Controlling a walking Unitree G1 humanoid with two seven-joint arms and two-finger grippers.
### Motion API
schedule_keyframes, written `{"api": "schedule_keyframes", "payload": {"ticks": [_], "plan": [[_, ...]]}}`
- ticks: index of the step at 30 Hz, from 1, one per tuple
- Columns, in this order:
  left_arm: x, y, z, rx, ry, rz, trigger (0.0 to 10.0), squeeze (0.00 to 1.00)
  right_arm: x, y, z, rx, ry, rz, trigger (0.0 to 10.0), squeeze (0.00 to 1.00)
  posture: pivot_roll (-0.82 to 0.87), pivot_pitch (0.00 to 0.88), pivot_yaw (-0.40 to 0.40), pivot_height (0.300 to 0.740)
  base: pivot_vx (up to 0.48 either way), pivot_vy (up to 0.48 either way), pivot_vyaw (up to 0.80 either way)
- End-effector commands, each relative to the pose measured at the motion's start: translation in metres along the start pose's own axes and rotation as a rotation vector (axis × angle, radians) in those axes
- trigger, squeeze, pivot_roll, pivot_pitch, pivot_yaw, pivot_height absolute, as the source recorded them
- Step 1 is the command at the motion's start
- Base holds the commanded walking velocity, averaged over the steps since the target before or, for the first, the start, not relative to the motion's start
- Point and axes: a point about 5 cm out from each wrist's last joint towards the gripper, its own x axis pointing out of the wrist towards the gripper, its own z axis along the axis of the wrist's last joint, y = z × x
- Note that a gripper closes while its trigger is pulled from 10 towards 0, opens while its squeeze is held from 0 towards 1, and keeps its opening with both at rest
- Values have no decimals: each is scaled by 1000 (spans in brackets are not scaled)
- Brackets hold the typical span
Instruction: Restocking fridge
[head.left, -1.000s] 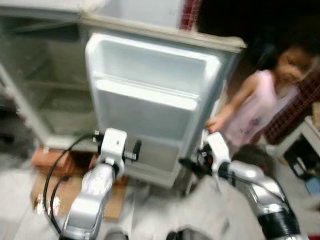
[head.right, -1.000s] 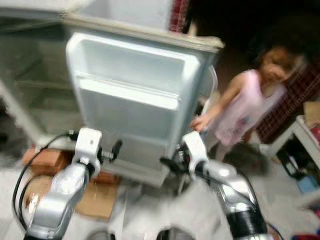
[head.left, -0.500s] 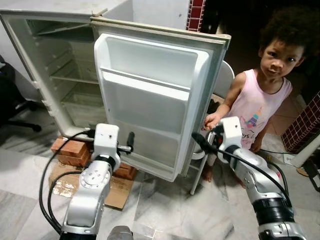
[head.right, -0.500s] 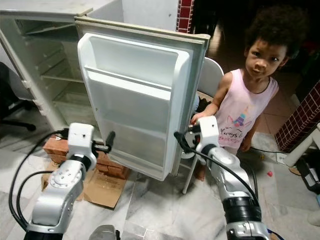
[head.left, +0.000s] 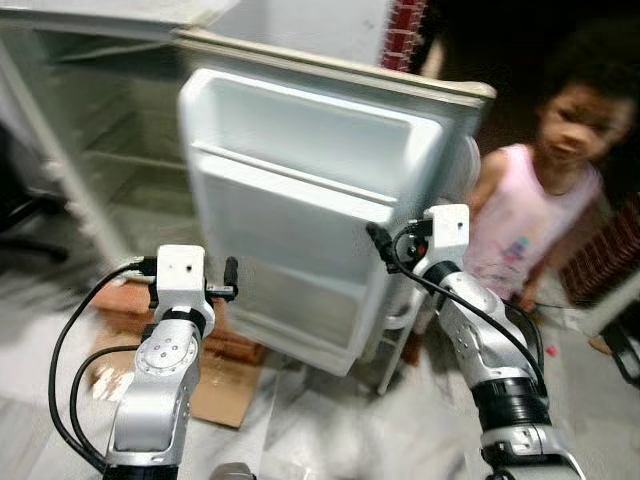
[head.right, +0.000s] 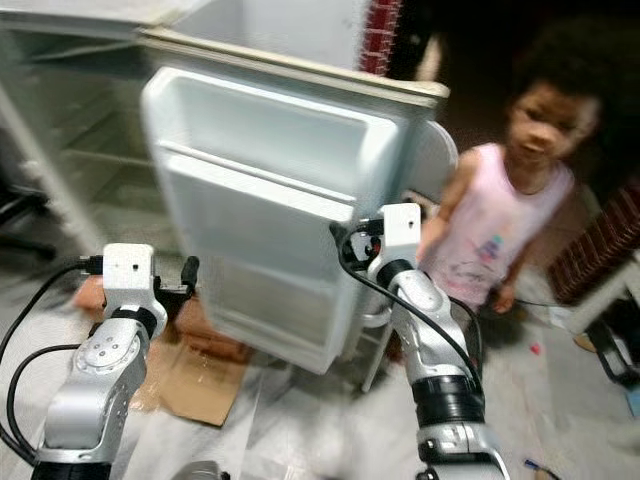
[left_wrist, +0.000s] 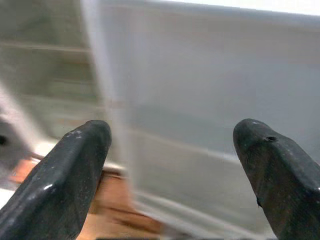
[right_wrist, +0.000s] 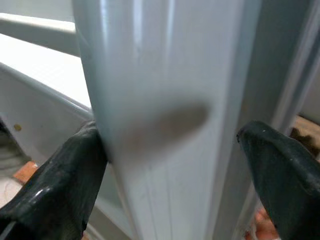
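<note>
The fridge (head.left: 90, 130) stood open, its door (head.left: 310, 200) swung wide. The right gripper (right_wrist: 170, 165) spread open astride the door's edge; the left gripper (left_wrist: 170, 175) gaped before it. A child (head.left: 540, 210) stood just behind the door, bricks (head.left: 125, 300) beneath.

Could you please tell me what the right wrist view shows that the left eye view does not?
Right wrist view alone: the right gripper open, fingers astride the door's edge. Left eye view alone: the left gripper before the door, a person in pink beside it, bricks under the fridge. Both share the white fridge door.
</note>
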Motion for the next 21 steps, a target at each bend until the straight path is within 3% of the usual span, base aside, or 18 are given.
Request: {"api": "schedule_keyframes", "payload": {"ticks": [1,4,7,10,11,13,15,20,21], "plan": [[-1,26,-8,21,47,124,10000,0,-1,-21,11,1,-39,-102,10000,0,49,0,-43,740,0,0,0],[-2,33,-14,-24,93,170,10000,0,0,-17,13,31,-49,-53,10000,0,53,0,-45,740,0,0,0],[-4,35,-17,-31,113,154,10000,0,-2,-8,13,65,-58,60,10000,0,54,0,-44,740,0,0,0],[-4,35,-17,-31,115,152,10000,0,-2,-5,13,73,-62,92,10000,0,54,0,-44,740,0,0,0],[-4,33,-17,-30,124,142,10000,0,-5,5,13,97,-53,201,10000,0,55,0,-42,740,0,0,0],[-4,31,-18,-33,136,132,10000,0,-7,12,13,113,-40,280,10000,0,54,0,-39,740,0,0,0],[-4,31,-18,-35,142,128,10000,0,-8,13,13,119,-33,306,10000,0,54,0,-39,740,0,0,0],[-5,32,-19,-33,152,122,10000,0,-27,17,6,127,80,549,10000,0,54,0,-36,740,0,0,0],[-5,32,-19,-33,152,122,10000,0,-27,17,6,127,80,549,10000,0,54,0,-36,740,0,0,0]]}}
